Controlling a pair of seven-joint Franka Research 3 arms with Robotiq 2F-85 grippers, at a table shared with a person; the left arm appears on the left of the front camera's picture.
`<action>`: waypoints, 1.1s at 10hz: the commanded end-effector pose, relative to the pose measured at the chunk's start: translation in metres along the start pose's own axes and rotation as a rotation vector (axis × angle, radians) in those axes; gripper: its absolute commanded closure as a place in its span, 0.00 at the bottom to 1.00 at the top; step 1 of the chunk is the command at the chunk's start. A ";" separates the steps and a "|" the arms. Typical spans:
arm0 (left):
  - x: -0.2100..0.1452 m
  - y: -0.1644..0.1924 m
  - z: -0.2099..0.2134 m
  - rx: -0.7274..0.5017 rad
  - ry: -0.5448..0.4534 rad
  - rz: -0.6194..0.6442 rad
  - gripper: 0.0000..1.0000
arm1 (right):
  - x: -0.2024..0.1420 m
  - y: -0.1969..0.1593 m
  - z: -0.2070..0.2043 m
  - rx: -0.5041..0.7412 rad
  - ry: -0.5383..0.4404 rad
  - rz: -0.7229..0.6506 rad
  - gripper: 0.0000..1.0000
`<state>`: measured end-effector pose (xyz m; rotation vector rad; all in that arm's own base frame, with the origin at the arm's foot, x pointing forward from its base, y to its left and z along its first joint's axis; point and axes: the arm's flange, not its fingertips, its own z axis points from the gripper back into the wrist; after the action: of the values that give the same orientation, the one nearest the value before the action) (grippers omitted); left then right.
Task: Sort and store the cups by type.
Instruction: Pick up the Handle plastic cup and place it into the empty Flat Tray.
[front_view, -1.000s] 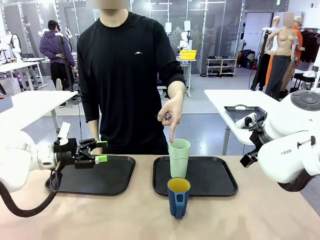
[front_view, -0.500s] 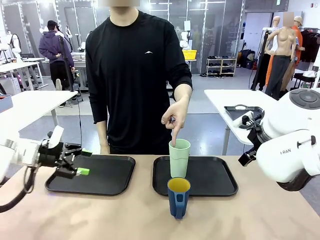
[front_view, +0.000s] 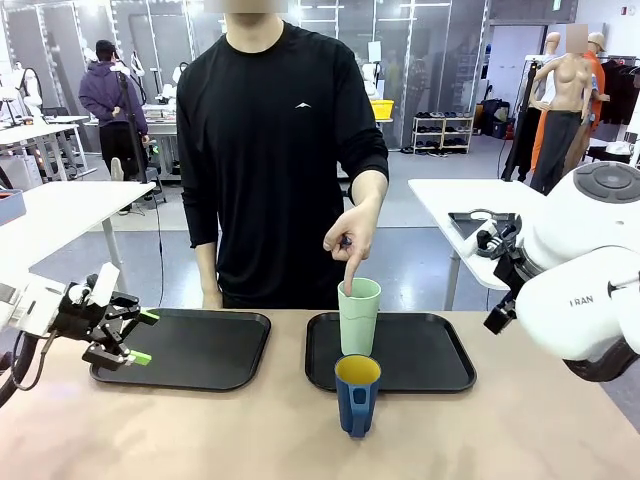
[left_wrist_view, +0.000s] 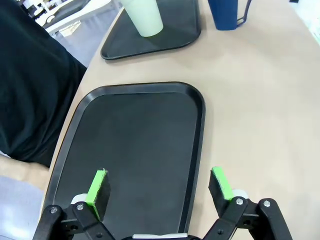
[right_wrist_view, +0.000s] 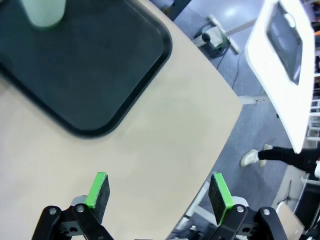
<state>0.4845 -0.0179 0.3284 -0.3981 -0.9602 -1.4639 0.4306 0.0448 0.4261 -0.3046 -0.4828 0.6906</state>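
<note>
A tall pale green tumbler (front_view: 359, 317) stands on the left rear part of the right black tray (front_view: 425, 352). A person's hand (front_view: 351, 238) points one finger down onto its rim. A dark blue mug (front_view: 357, 394) with a yellow inside stands on the table just in front of that tray. My left gripper (front_view: 144, 337) hangs open and empty over the left edge of the left tray (front_view: 190, 350). Its wrist view has the open left gripper (left_wrist_view: 159, 184) above that tray (left_wrist_view: 135, 130), with the tumbler (left_wrist_view: 143, 17) and mug (left_wrist_view: 225, 12) far off. My right gripper (right_wrist_view: 159, 191) is open above bare table beside the right tray (right_wrist_view: 100, 65), the tumbler (right_wrist_view: 45, 12) at the top.
The person in black stands at the far edge, between the two trays. My right arm (front_view: 585, 290) is raised at the right edge of the table. The table's rounded edge (right_wrist_view: 220, 145) lies just ahead of the right gripper, with floor and another white table beyond.
My left arm has drawn back to the left, taking its open gripper from over the left tray to that tray's left edge. The person's finger stays on the tumbler.
</note>
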 end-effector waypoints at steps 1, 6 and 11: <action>0.001 0.000 0.000 -0.008 -0.023 -0.003 0.00 | -0.036 -0.001 0.017 0.046 0.036 0.272 0.00; 0.001 0.000 0.000 -0.008 -0.023 -0.003 0.00 | -0.042 -0.020 0.018 0.201 -0.087 0.710 0.00; 0.001 0.000 0.000 -0.008 -0.023 -0.003 0.00 | -0.027 -0.022 0.013 0.179 -0.071 0.696 0.00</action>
<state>0.4842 -0.0189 0.3284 -0.4053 -0.9623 -1.4656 0.4143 0.0120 0.4393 -0.2712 -0.3568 1.4170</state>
